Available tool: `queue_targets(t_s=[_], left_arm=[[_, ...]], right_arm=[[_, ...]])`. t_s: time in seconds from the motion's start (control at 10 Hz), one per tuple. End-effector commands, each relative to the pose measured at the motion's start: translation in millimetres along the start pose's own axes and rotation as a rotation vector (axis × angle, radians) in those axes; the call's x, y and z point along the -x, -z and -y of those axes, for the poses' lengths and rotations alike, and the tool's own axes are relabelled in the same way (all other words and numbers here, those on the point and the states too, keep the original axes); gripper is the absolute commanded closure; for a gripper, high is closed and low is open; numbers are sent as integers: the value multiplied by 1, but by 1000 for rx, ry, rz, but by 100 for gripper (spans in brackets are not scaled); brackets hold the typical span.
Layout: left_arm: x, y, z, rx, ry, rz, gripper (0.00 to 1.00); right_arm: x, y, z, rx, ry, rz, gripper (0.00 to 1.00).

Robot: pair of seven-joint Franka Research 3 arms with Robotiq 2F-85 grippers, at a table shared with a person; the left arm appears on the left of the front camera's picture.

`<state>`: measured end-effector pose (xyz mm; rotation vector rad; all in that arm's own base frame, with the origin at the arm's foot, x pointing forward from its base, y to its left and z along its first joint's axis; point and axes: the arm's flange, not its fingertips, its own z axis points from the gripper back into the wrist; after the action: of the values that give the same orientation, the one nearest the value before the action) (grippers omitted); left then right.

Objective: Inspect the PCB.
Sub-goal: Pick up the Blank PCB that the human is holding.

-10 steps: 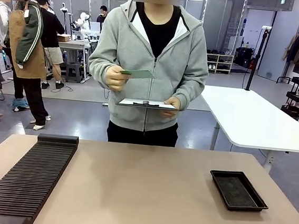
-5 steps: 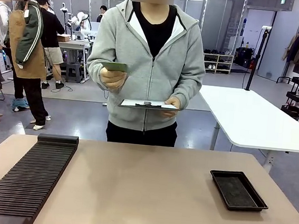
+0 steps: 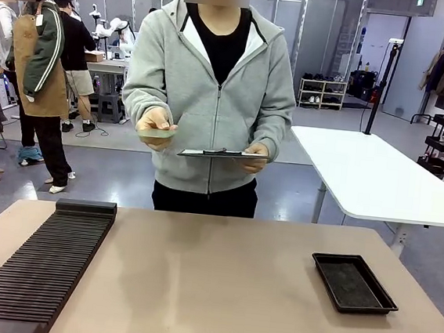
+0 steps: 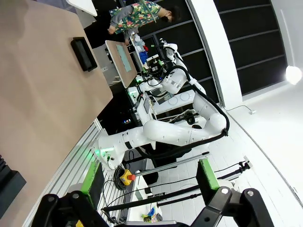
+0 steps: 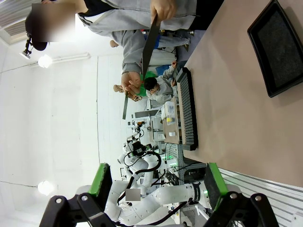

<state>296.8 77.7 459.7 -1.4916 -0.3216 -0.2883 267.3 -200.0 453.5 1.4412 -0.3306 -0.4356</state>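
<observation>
Front view: a person in a grey zipped hoodie [image 3: 213, 95] is standing at the far side of the tan table [image 3: 210, 291]. Top centre, one hand [image 3: 155, 121] is holding the thin green PCB [image 3: 156, 135] nearly edge-on. The other hand [image 3: 255, 152] is holding a flat white clipboard [image 3: 221, 154] level just to its right. Half a second ago the PCB was up at chest height. Now it is sitting lower, about level with the clipboard, and the person is leaning slightly towards the left of the frame. A long black slotted rack [image 3: 39, 267] is lying along the lower left and a shallow black rectangular tray [image 3: 354, 283] is sitting at the lower right; both are lying where they were. Behind, a white table [image 3: 370, 177] is standing on a glossy grey floor, with other people at the upper left. A small green sign [image 3: 420, 0] at the top right is too small to read.

Left wrist view: the left gripper [image 4: 149, 177] is standing with its jaws spread wide at the bottom edge, gripping nothing. The tan table is filling the upper left, with the black tray near its edge.

Right wrist view: the right gripper [image 5: 156, 182] is likewise gaping fully along the bottom, holding nothing. The tray is lying at the upper right, the rack in the centre, and the person is holding the clipboard edge-on at the top.
</observation>
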Motion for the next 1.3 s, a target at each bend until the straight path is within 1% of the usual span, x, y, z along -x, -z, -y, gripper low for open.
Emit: queue_targets(t_s=[0.0,1.1,1.2], left_arm=[[0,0,1,0,0,-2,0],[0,0,1,0,0,-2,0],[0,0,1,0,0,-2,0]], right_arm=[[1,-1,-3,0,-9,3,0],[0,0,0,0,0,0,0],[-1,17,-11,11,23,-14,0]])
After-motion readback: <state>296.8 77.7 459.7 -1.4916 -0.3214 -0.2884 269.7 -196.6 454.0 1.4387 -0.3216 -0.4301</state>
